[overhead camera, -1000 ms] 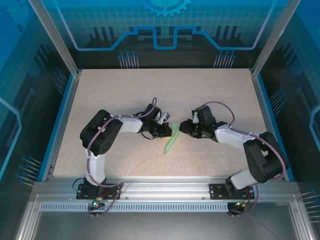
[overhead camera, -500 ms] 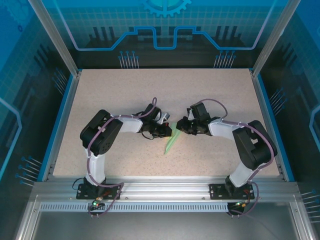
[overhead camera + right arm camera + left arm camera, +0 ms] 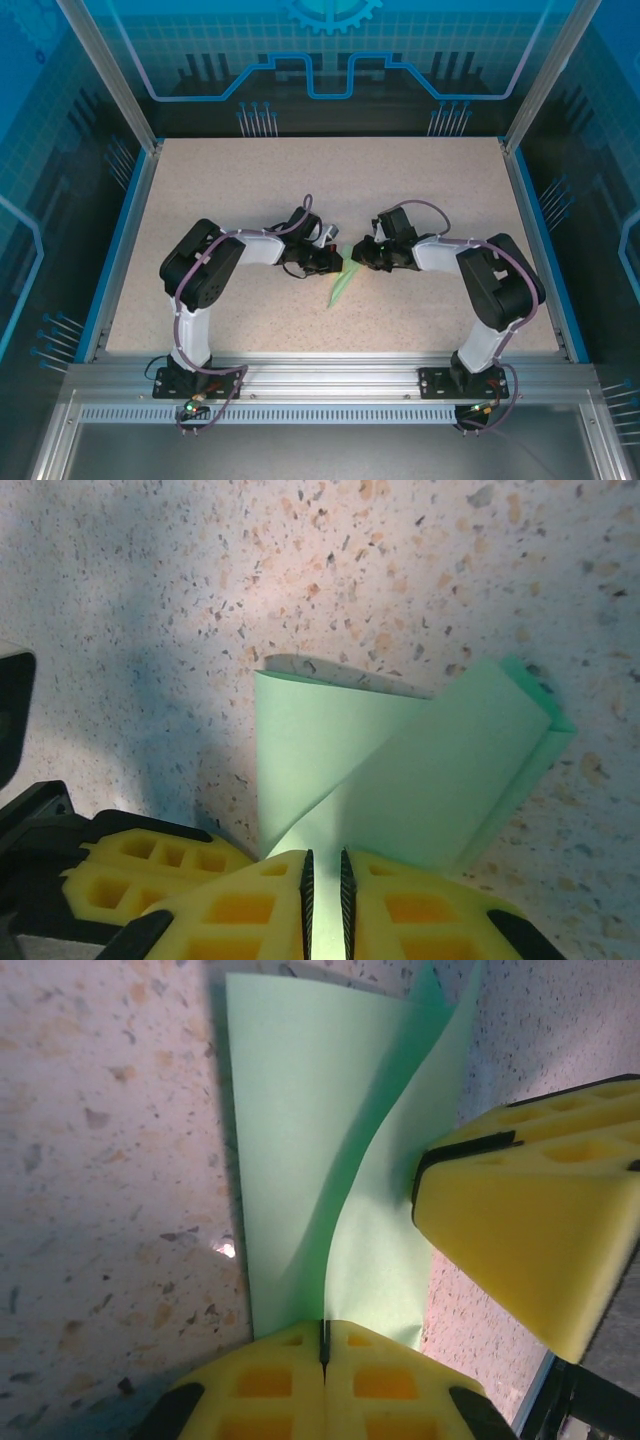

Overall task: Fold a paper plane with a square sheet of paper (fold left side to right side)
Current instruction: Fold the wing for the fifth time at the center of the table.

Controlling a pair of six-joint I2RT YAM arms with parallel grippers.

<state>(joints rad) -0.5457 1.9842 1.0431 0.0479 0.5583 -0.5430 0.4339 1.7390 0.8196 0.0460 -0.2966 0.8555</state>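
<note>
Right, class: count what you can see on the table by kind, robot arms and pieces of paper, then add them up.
Robot arms: 2, the left arm and the right arm
Green paper: 1, folded
Total: 3

A speckled beige tabletop (image 3: 250, 190) sits inside blue printed wall panels (image 3: 330, 60) and aluminium frame posts (image 3: 110, 75).

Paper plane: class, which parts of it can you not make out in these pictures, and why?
Top external: paper plane too small to show creases.
Left wrist: left gripper covers the pinched edge.
Right wrist: right gripper covers the near edge; layers cannot be counted.
</note>
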